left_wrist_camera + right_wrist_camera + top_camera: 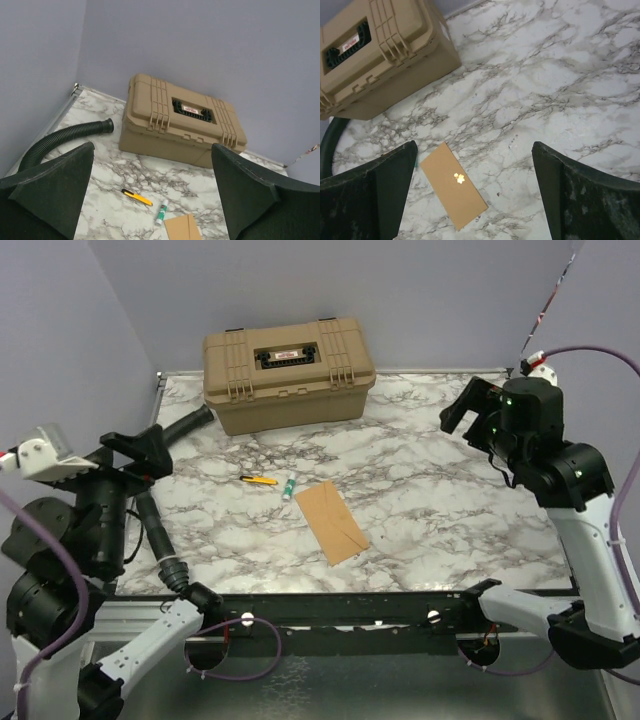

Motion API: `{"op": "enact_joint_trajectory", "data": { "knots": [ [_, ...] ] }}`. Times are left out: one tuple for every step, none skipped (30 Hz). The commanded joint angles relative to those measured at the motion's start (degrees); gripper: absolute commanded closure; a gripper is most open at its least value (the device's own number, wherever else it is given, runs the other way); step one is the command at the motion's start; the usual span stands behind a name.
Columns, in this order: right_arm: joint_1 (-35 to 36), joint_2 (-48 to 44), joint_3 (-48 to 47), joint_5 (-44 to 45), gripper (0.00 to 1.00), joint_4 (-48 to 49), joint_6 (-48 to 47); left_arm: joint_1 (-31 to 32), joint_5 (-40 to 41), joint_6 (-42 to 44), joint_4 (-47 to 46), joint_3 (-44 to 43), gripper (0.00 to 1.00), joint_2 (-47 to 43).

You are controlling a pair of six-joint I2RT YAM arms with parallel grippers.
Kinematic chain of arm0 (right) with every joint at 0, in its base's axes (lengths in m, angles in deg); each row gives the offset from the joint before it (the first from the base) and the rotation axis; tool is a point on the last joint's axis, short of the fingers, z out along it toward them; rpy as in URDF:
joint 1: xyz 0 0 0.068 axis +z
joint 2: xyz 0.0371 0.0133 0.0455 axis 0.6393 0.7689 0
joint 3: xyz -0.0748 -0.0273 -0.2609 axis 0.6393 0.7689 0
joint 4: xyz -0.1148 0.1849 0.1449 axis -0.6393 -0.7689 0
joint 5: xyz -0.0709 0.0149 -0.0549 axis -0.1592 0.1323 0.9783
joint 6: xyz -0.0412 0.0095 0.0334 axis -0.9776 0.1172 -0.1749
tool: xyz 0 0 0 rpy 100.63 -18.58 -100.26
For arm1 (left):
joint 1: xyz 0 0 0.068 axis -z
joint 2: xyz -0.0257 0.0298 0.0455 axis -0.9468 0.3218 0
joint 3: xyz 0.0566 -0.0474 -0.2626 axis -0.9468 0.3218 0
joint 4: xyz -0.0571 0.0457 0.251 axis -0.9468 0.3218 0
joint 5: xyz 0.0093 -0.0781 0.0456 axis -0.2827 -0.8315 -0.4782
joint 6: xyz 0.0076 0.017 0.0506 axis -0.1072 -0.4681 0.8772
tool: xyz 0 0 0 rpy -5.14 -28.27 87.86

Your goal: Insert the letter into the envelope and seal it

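Beneath the right gripper (475, 145), whose two dark fingers stood wide apart with nothing between them, we saw the flat kraft-brown paper envelope (451, 197) lying on the white, grey-veined marble table (560, 80). It lay below the gap between the fingers, closer to the finger at the left of the wrist view, and askew to both. Its upward face looked plain and smooth, with a small gold mark (459, 178) near the middle. From the top view we made out faint diagonal lines toward its near end. Beyond this gripper sat the large tan plastic case (375, 55) with its black handle.

The left gripper (152, 145) was likewise spread wide and empty, raised above the table. One corner of the envelope showed low between its fingers. Just past that corner lay a small white-and-green tube (161, 211) and a yellow-handled cutter (136, 197), then the case. A black ribbed hose (60, 140) lay off toward its left finger.
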Motion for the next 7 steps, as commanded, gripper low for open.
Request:
{"op": "enact_joint_trajectory", "data": {
  "knots": [
    [0.2,-3.7,0.0,1.4,0.0,0.8,-4.7,-0.2,-0.2,-0.2,8.3,-3.5,0.01,-0.8],
    [0.1,-4.1,-0.3,0.8,0.0,0.6,-5.2,-0.2,-0.3,-0.5,9.3,-3.8,0.01,-0.9],
    [0.2,-4.5,-0.5,0.4,0.0,0.2,-5.6,-0.2,-0.3,-0.7,10.1,-4.0,0.01,-0.9],
    [0.2,-4.8,-0.7,0.1,0.0,-0.4,-5.9,-0.2,-0.1,-0.8,11.1,-4.2,0.01,-0.7],
    [0.1,-4.8,-0.9,-0.6,0.0,-1.1,-6.7,-0.1,0.3,-1.2,12.2,-4.5,0.01,-0.3],
    [0.2,-4.4,-1.5,-1.0,0.0,-2.2,-7.1,-0.2,0.5,-1.4,13.3,-4.7,0.01,0.1],
    [0.1,-3.8,-2.1,-1.6,0.0,-3.3,-7.4,-0.2,0.8,-1.5,14.2,-4.8,0.01,0.5]
  ]
}}
